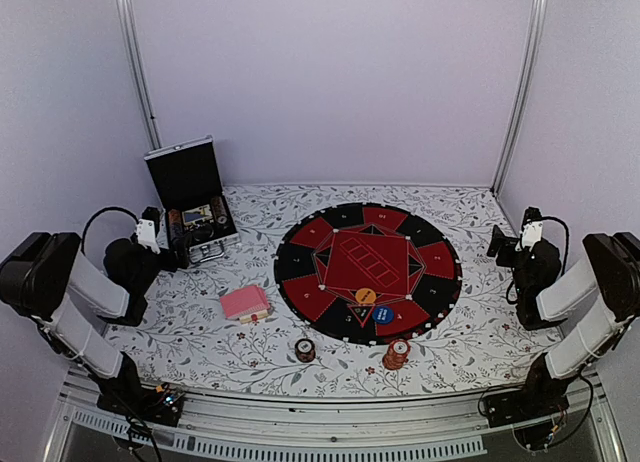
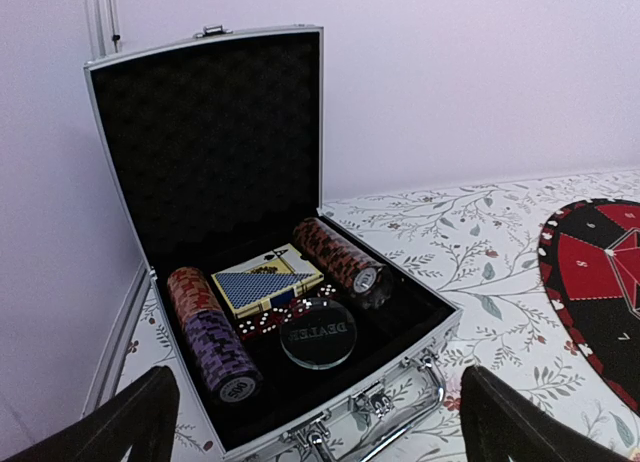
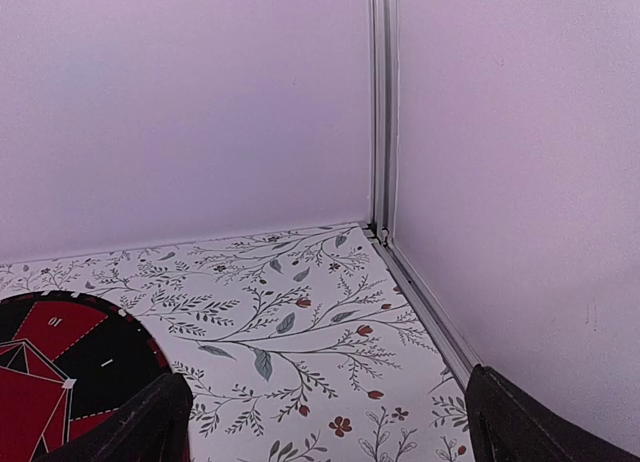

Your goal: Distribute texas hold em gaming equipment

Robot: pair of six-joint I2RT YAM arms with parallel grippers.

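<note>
On the flowered surface point(image 1: 480, 342), as I read it from my remote station:

- Left hand point(image 2: 320, 422): fingers spread, nothing between them; it faces the open case point(image 2: 210, 132) at the far left, apart from every loose piece
- Right hand point(image 3: 330, 422): fingers spread, empty; it looks toward the far right corner, and I see only part of the mat in its view
- Mat point(image 1: 368, 270): round, red and black, mid-surface
- Cards point(image 1: 245, 303): pink stack lying flat just left of the mat, between it and the left hand; the loose item nearest that hand, not touching it
- Brown chips point(image 1: 305, 350): short stack near the mat's near-left rim
- Red-and-white chips point(image 1: 397, 355): short stack just off the mat's near rim, well apart from the right hand
- Orange disc point(image 1: 365, 295) and blue disc point(image 1: 384, 315): on the mat's near part, just beside each other, orange farther in

Step in hand, by my judgement: the opening pick, since nothing is gripped and no card or chip sits at the mat's outer seats

Next move, as I judge it: turn the left hand off the case, lower it over the cards and close on the stack's edges; a flat stack calls for a low, square approach
</note>
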